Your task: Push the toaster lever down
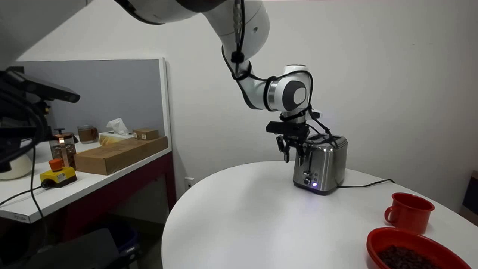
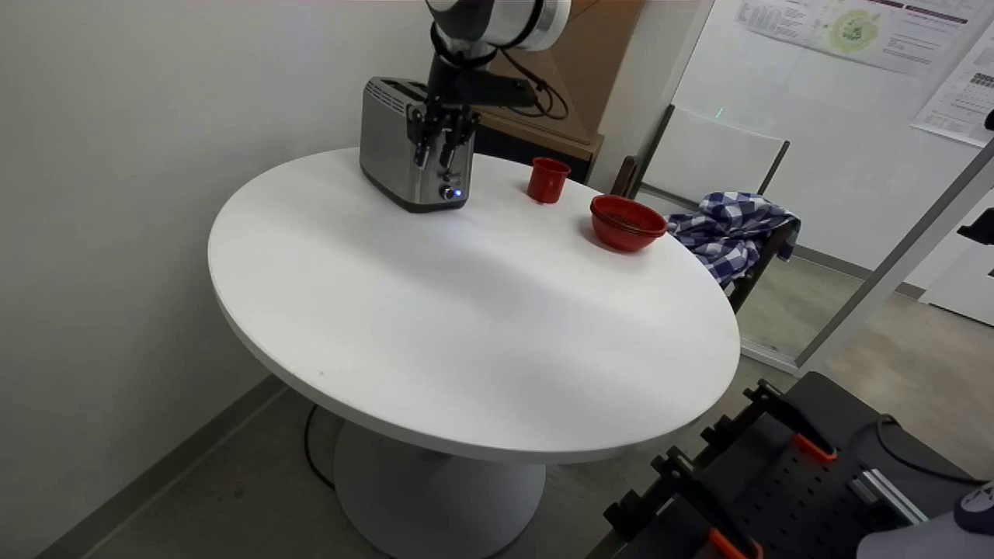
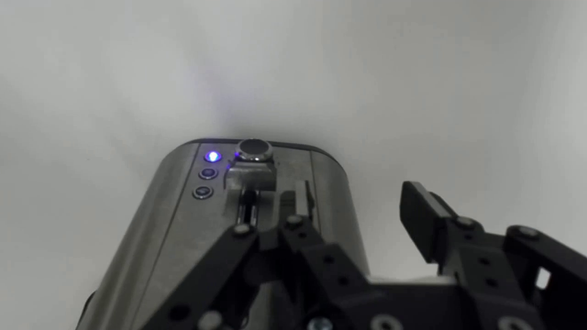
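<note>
My robot arm (image 1: 257, 35) bends down over a round white table (image 1: 239, 224), and at its end the gripper (image 3: 357, 201) points downward in front of a small steel toaster (image 1: 333, 166). The toaster stands upright on the table near a pale wall (image 1: 373, 82), its black cord (image 1: 364, 186) running out along the tabletop. The two fingers (image 3: 416, 224) of my gripper are parted by a clear gap and have hold of nothing. In the wrist view, one finger hangs over the toaster's narrow end face, just beside the slot (image 3: 248, 201) of the lever (image 3: 251, 176), while its partner is out past the toaster's side with bare white surface behind it. I cannot tell whether the nearer finger touches the steel. The lever, a small metal tab, sits low on that face, right above a round knob (image 3: 253, 150). Beside these are three little buttons (image 3: 208, 173) in a column, the lowest glowing blue; that light shows in both exterior views too. Apart from the toaster, on the same table, a red mug (image 1: 409, 213) stands upright near a red bowl (image 2: 621, 239), which holds small dark pieces (image 1: 403, 257). In an exterior view, a blue-and-white checked cloth (image 2: 726, 229) lies on a chair (image 2: 757, 272) past the table's edge.
</note>
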### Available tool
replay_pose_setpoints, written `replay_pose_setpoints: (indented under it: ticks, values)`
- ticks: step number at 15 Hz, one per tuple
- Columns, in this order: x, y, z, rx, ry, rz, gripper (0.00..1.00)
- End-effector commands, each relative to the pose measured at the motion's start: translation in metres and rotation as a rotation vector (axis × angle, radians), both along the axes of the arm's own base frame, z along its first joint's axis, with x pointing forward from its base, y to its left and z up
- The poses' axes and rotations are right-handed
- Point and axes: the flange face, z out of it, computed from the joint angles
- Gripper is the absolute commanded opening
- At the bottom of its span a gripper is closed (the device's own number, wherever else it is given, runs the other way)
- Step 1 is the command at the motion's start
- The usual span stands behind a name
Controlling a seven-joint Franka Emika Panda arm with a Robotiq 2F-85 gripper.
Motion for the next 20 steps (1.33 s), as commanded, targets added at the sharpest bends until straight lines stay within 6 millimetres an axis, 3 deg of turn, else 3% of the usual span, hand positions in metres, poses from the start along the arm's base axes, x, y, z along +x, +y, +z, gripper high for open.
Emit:
replay_pose_setpoints:
  ticks: [1, 3, 4, 9, 14, 18, 19, 20]
  values:
    - [-0.035, 0.003, 0.046, 0.082, 0.098, 0.077, 0.85]
    - [-0.059, 0.006, 0.061, 0.093, 0.177, 0.147, 0.99]
    - [-0.075, 0.007, 0.069, 0.084, 0.224, 0.188, 1.0]
    - [-0.145, 0.001, 0.101, -0.017, 0.373, 0.257, 1.0]
    - [-0.203, -0.029, 0.126, -0.096, 0.395, 0.189, 1.0]
    - [-0.237, -0.053, 0.122, -0.237, 0.436, 0.072, 1.0]
    - [-0.215, -0.05, 0.123, -0.178, 0.414, 0.123, 1.0]
    - [-0.223, -0.054, 0.12, -0.199, 0.424, 0.101, 1.0]
